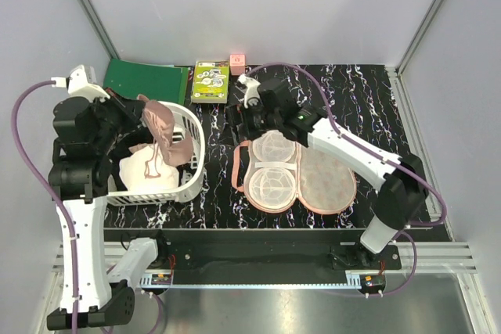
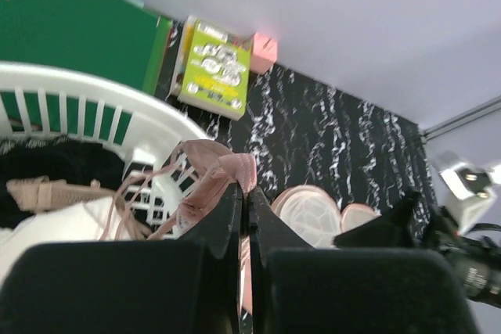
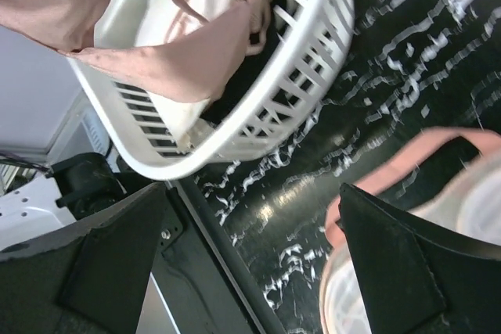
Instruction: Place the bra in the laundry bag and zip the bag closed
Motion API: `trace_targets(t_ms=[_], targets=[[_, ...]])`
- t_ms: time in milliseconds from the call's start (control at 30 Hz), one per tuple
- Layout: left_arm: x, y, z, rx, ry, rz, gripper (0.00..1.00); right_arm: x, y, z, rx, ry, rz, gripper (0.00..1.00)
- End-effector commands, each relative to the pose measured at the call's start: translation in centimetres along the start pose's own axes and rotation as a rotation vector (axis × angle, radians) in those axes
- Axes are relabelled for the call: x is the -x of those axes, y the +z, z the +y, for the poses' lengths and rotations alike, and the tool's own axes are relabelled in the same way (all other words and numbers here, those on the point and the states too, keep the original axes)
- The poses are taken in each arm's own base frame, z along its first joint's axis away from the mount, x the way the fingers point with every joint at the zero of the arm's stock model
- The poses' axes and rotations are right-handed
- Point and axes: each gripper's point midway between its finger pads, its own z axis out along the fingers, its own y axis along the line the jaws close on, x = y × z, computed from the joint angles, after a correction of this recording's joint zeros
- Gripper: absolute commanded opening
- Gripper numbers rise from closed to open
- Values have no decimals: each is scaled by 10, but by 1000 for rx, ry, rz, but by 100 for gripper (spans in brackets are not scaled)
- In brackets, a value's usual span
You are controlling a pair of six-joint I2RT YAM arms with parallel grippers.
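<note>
The salmon-pink bra (image 1: pixel 162 124) hangs from my left gripper (image 1: pixel 139 115) above the white basket (image 1: pixel 197 163). In the left wrist view my left gripper (image 2: pixel 244 190) is shut on the bra (image 2: pixel 210 163), whose straps trail down over the basket rim (image 2: pixel 94 88). The laundry bag (image 1: pixel 296 171) lies open on the black marbled table, white mesh faces up. It also shows in the left wrist view (image 2: pixel 309 207). My right gripper (image 1: pixel 245 121) hovers by the bag's far left corner. It is open and empty in the right wrist view (image 3: pixel 252 193), with the bag's pink edge (image 3: pixel 391 179) by one finger.
The basket (image 3: pixel 301 87) holds white and black clothes (image 1: pixel 149 171). A green folder (image 1: pixel 145 80), a yellow-green box (image 1: pixel 211 82) and a small pink block (image 1: pixel 237 62) lie at the table's back edge. The table's front rail (image 3: pixel 203 271) runs along its front edge.
</note>
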Motion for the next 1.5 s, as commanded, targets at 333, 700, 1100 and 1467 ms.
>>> trace_targets(t_ms=[333,700,1100,1467], targets=[[24,-46,-165,-773,284,76,0,52,-40,66,139,-152,-128,100],[9,-64,-285,-1218,276,197,0,-1,-176,-85,-540,338,-202,100],[-70,21,-354,-1224,412,293,0,-95,-227,-160,-674,696,-196,100],[-115,19,-362,-1322,436,419,0,-81,-265,-179,-790,699,-268,100]])
